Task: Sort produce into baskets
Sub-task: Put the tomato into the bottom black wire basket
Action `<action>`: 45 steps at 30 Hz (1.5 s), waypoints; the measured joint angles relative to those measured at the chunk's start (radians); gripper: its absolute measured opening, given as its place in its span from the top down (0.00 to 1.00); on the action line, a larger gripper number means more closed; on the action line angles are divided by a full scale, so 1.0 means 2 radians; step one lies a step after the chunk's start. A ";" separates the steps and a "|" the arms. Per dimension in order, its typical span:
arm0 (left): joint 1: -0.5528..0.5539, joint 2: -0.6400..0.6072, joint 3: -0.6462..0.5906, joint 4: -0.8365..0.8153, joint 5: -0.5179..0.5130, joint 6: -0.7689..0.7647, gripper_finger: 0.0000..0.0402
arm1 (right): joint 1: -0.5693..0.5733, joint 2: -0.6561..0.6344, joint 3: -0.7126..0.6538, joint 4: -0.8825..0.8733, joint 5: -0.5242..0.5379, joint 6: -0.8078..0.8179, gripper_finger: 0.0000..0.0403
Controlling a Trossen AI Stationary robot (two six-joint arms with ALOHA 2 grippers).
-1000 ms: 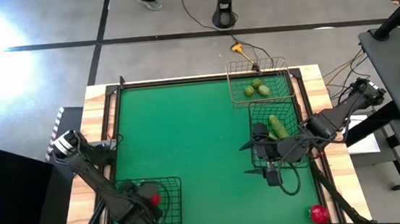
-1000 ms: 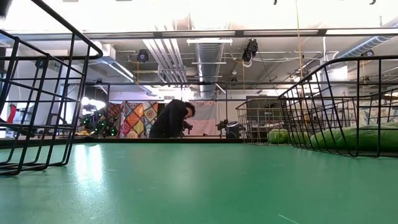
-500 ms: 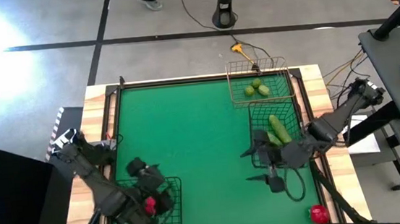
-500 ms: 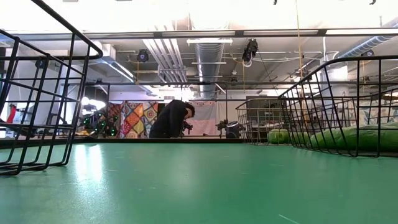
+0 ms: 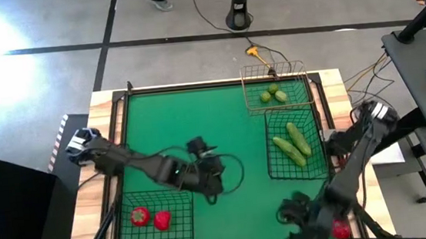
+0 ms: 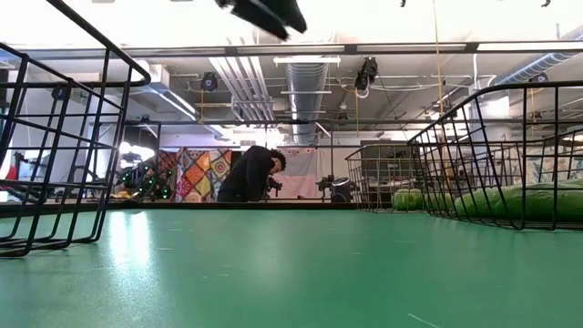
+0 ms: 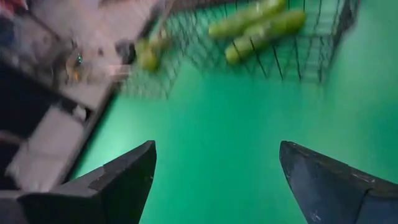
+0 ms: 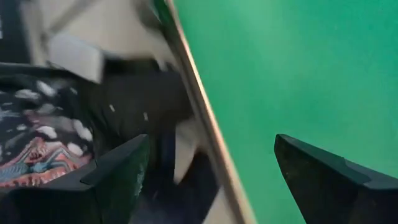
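My left gripper (image 5: 212, 175) hangs open over the middle of the green table, with nothing between its fingers (image 7: 214, 155). Two red produce pieces (image 5: 150, 218) lie in the black basket (image 5: 178, 238) at the near left. My right gripper (image 5: 293, 219) is open and empty (image 8: 211, 146) over the table's near right part. Just right of it a red piece (image 5: 341, 230) lies on the green table top, partly hidden by the right arm. Two cucumbers (image 5: 291, 143) lie in the right black basket (image 5: 273, 172). Light-green pieces (image 5: 273, 95) lie in the tan basket (image 5: 248, 74).
The wooden border (image 5: 103, 106) runs around the green surface. Room is free on the far left and middle of the table. A dark part of my left arm (image 6: 264, 11) shows at the top of the low view. A person (image 6: 253, 173) stands far behind the table.
My left gripper has risen out of the near-left basket and swung toward the table's middle, its wrist rolling; two red pieces now show in that basket. My right gripper has left the right black basket and gone down toward the near edge, turning, close to the red piece there.
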State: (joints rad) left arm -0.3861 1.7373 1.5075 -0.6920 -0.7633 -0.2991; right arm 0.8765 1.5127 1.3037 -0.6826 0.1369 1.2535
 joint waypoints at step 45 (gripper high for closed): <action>0.051 0.001 -0.123 0.299 0.102 0.171 0.20 | 0.036 0.225 -0.015 -0.179 -0.463 0.166 0.07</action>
State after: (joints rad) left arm -0.2844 1.7400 1.2622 -0.0947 -0.5584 0.0433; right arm 0.9495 1.9636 1.2732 -1.0415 -0.7896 1.5847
